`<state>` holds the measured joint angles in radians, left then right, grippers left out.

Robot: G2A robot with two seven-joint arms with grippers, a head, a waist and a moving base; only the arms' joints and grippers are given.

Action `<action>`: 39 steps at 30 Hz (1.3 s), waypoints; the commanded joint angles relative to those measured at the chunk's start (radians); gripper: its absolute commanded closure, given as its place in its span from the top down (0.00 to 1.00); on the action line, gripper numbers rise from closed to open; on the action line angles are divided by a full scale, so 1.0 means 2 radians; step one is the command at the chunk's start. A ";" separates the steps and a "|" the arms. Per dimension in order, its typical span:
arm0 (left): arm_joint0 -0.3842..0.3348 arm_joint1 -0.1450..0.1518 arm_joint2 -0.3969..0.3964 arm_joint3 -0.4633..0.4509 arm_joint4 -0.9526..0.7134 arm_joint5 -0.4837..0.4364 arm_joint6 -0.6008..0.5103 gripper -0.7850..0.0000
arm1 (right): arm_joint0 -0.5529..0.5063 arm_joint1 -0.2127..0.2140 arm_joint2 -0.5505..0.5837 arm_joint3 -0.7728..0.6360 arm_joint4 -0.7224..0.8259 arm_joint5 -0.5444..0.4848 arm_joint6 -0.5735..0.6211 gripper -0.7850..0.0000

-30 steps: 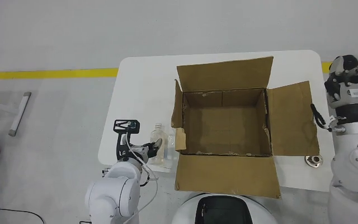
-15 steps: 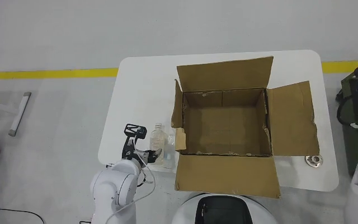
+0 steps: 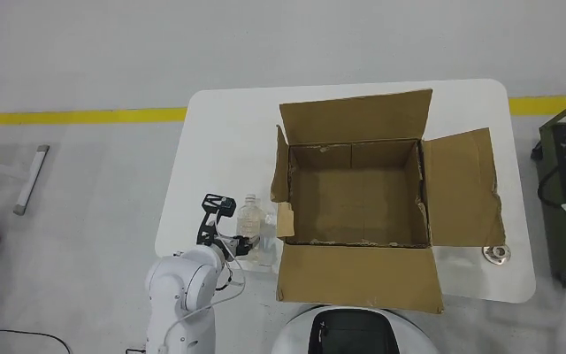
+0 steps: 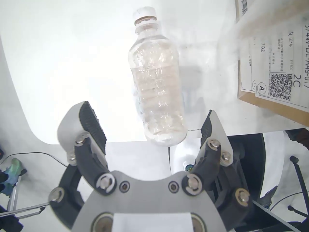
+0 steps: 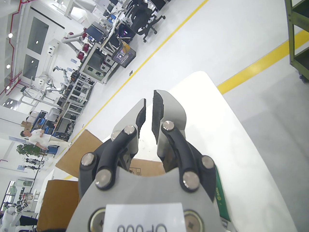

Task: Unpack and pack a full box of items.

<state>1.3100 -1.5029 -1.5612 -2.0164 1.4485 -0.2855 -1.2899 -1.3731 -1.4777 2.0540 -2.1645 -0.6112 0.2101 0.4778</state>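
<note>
The clear plastic water bottle is found on the white table, just beside the left wall of the open cardboard box, its capped end turned away from the robot. Whether it lies flat or stands cannot be settled.

Over the last second the left gripper has been brought in from farther left along the table's near edge, up to the bottle's base end. In the left wrist view the left gripper is seen spread wide. Its fingers flank the base of the bottle on both sides but stand apart from it, so nothing is held yet. The bottle itself has not been shifted.

From this it is judged that a grasp is being lined up. As the box is seen empty inside, the unpacking is taken as finished, and the bottle is probably about to be packed back in.

The right arm, seen a second ago at the table's right edge, has been swung away from there. The right gripper is held off beyond the table's right side. Its jaws are drawn almost together with only a narrow slit left, and nothing is gripped between them.
</note>
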 commanded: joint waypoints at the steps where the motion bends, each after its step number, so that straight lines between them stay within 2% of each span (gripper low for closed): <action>1: 0.000 0.000 0.000 0.000 0.000 0.000 0.000 1.00 | -0.002 0.002 -0.006 -0.001 -0.005 -0.001 0.002 0.12; 4: 0.004 0.000 0.000 0.016 -0.021 0.013 0.020 1.00 | -0.001 0.004 -0.011 0.000 -0.009 0.000 0.003 0.13; 8: -0.009 0.002 -0.005 0.046 -0.045 0.019 0.021 1.00 | -0.003 0.006 -0.011 0.002 0.001 0.004 0.003 0.17; 12: -0.024 0.007 -0.012 0.086 -0.040 0.017 0.030 1.00 | -0.012 0.009 -0.016 0.001 -0.006 -0.006 0.005 0.24; 14: -0.031 0.009 -0.014 0.101 -0.035 0.019 0.038 1.00 | -0.016 0.010 -0.018 -0.001 -0.007 -0.005 0.003 0.23; 24: -0.049 0.015 -0.013 0.129 -0.062 0.029 0.040 1.00 | -0.030 0.016 -0.026 -0.007 -0.011 -0.008 -0.005 0.24; 26: -0.049 0.017 -0.008 0.128 -0.061 0.027 0.039 0.76 | -0.031 0.017 -0.028 -0.007 -0.012 -0.007 -0.006 0.23; 30: -0.045 0.019 0.000 0.129 -0.060 0.027 0.038 0.65 | -0.034 0.019 -0.030 -0.007 -0.011 -0.001 -0.008 0.18; 31: -0.044 0.020 0.002 0.128 -0.061 0.028 0.039 0.50 | -0.034 0.020 -0.030 -0.007 -0.011 0.000 -0.008 0.18; 33: -0.043 0.021 0.004 0.125 -0.062 0.028 0.038 0.38 | -0.035 0.021 -0.029 -0.007 -0.010 0.002 -0.009 0.15; 34: -0.042 0.022 0.005 0.122 -0.062 0.027 0.037 0.27 | -0.035 0.021 -0.029 -0.007 -0.010 0.003 -0.010 0.15; 35: -0.041 0.023 0.005 0.119 -0.062 0.027 0.036 0.07 | -0.035 0.022 -0.030 -0.008 -0.009 0.005 -0.011 0.15; 36: -0.039 0.023 0.005 0.116 -0.063 0.028 0.035 0.00 | -0.035 0.022 -0.030 -0.008 -0.009 0.006 -0.012 0.14; 39: -0.034 0.026 0.006 0.105 -0.061 0.027 0.034 0.00 | -0.036 0.024 -0.032 -0.009 -0.008 0.010 -0.013 0.14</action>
<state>1.2387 -1.4528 -1.5493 -1.7983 1.3245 -0.2315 -1.2220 -1.4446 -1.4310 1.9918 -2.1816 -0.6270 0.2263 0.4532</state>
